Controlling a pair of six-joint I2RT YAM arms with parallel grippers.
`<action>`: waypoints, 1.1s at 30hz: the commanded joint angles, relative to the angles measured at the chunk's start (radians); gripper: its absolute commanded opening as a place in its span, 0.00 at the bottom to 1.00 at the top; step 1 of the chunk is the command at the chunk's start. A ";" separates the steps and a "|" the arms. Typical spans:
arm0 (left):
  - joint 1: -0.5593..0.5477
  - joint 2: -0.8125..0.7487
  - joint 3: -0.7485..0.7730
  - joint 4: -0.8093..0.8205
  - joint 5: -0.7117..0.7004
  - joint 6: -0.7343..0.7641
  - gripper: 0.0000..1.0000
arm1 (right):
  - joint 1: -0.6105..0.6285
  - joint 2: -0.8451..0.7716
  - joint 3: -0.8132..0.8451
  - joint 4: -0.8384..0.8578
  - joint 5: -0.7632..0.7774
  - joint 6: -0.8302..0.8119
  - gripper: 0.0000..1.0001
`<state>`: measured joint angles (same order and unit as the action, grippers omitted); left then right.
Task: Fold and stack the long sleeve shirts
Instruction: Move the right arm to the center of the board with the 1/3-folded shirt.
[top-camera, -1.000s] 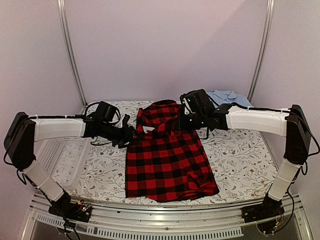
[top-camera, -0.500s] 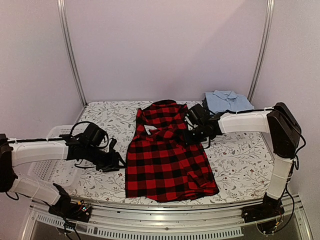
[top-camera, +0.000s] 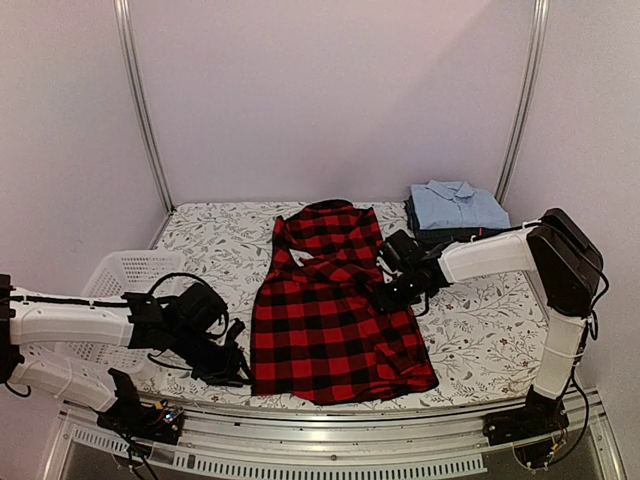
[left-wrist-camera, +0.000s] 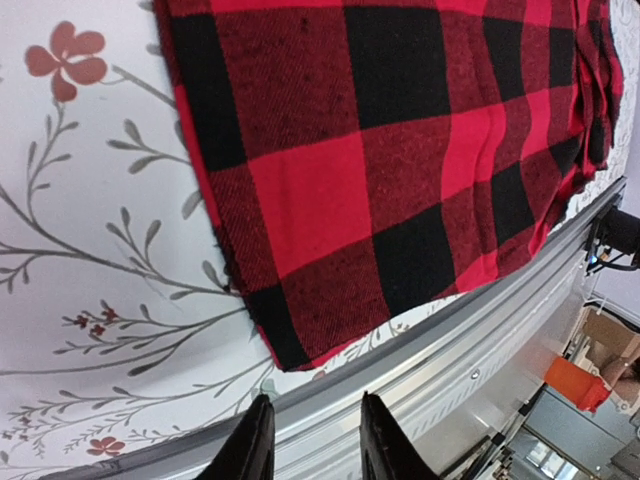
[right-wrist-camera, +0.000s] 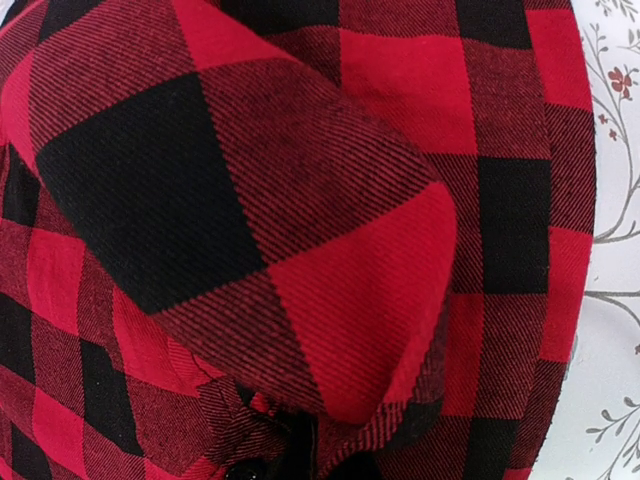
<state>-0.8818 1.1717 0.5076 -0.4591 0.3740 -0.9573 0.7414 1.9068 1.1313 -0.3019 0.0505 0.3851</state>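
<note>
A red-and-black checked shirt (top-camera: 335, 320) lies flat in the middle of the table, collar at the far end. My left gripper (top-camera: 232, 366) hovers low by its near left hem corner (left-wrist-camera: 290, 345). In the left wrist view the left gripper (left-wrist-camera: 315, 402) is open, with only the table's edge rail between its fingers. My right gripper (top-camera: 397, 290) rests on the shirt's right edge. In the right wrist view a fold of checked cloth (right-wrist-camera: 330, 300) bunches up at its jaws and hides them. A folded light blue shirt (top-camera: 457, 205) tops a dark folded stack (top-camera: 440, 236) at the back right.
A white mesh basket (top-camera: 120, 275) stands at the left edge of the table, partly under my left arm. The table cover is a white floral cloth (top-camera: 480, 320). A metal rail (left-wrist-camera: 470, 350) runs along the near edge, close to my left fingers.
My left arm swung from beside the shirt's upper left back to its near left hem corner, jaws narrowing. My right gripper moved nearer and lower along the shirt's right side.
</note>
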 joint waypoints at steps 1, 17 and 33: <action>-0.055 -0.016 -0.011 -0.008 -0.047 -0.111 0.29 | 0.032 0.040 -0.047 -0.054 0.005 0.066 0.00; -0.167 -0.025 0.035 -0.186 -0.258 -0.234 0.28 | 0.194 0.037 -0.041 -0.039 -0.004 0.306 0.00; -0.126 -0.102 0.038 -0.407 -0.519 -0.327 0.29 | 0.194 -0.032 0.136 -0.145 0.028 0.214 0.00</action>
<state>-1.0290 1.0462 0.5720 -0.8589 -0.0956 -1.2747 0.9302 1.9083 1.2152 -0.3912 0.0761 0.6323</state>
